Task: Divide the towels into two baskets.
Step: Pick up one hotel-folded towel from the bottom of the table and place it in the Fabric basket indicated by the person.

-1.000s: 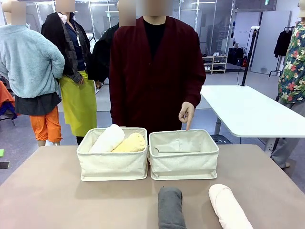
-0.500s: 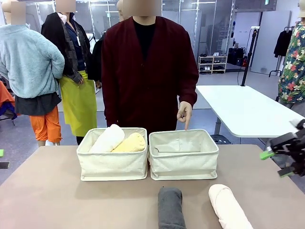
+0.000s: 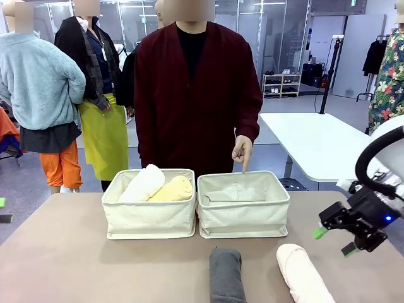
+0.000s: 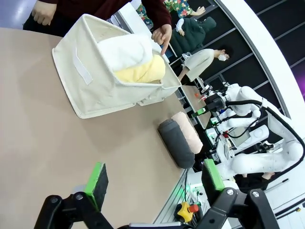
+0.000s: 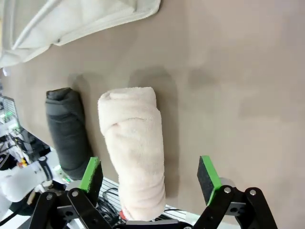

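Two cream baskets stand side by side mid-table. The left basket [image 3: 149,218] [image 4: 90,81] holds a white towel [image 3: 144,183] [image 4: 125,50] and a pale yellow towel [image 3: 172,189] [image 4: 140,71]. Nothing lies in the right basket [image 3: 243,218] [image 5: 81,19], and a person's hand [image 3: 243,151] points down into it. A dark grey towel [image 3: 226,274] [image 5: 66,129] and a pale pink towel [image 3: 303,273] [image 5: 136,143] lie on the table nearer me. My right gripper [image 3: 334,242] [image 5: 149,174] hangs open just right of and above the pink towel. My left gripper [image 4: 155,177] is open over bare table.
The brown table [image 3: 63,252] has free room at the left and the front. A person in a dark red cardigan [image 3: 196,95] stands behind the baskets. A white table [image 3: 322,145] stands beyond at the right.
My right arm has come in from the right edge and moved down and left toward the pink towel. The person's pointing hand has shifted a little. The towels have not moved.
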### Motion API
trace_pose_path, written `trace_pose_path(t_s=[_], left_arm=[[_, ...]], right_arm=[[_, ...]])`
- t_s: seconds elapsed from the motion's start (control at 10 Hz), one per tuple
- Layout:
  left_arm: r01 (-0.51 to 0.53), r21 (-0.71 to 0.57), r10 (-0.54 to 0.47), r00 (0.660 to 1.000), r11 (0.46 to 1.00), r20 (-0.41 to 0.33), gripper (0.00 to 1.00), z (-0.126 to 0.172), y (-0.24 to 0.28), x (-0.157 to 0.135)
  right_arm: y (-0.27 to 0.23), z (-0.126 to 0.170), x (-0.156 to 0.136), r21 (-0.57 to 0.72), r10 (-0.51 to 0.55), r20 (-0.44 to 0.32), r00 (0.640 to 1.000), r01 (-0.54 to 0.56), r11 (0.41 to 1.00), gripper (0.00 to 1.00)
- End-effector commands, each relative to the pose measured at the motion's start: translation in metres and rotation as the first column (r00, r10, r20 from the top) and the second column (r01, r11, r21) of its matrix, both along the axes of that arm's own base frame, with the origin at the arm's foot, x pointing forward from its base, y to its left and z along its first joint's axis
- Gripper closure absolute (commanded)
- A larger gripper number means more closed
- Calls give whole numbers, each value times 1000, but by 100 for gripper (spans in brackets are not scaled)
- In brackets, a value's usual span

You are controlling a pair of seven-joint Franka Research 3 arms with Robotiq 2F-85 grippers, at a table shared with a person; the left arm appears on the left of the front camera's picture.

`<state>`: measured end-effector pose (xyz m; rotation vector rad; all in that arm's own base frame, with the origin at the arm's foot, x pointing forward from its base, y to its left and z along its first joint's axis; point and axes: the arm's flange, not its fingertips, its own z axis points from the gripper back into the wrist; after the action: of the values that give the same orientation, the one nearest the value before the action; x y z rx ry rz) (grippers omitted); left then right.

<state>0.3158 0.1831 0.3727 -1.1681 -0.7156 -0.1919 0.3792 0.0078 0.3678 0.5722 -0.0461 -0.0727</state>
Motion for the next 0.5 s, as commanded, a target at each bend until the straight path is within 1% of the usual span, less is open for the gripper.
trace_pose_path(t_s=[0.0, 0.2, 0.4], left_arm=[[-4, -21, 4, 1000, 1000, 6, 0, 2, 0, -3], [-4, -21, 4, 1000, 1000, 6, 0, 2, 0, -3], [-4, -21, 4, 1000, 1000, 6, 0, 2, 0, -3]], right_arm=[[27, -42, -69, -55, -22, 4, 1000, 22, 998, 0], [43, -54, -75, -89, -4, 4, 1000, 4, 996, 0], [54, -65, -76, -122, 11, -17, 1000, -13, 992, 0]])
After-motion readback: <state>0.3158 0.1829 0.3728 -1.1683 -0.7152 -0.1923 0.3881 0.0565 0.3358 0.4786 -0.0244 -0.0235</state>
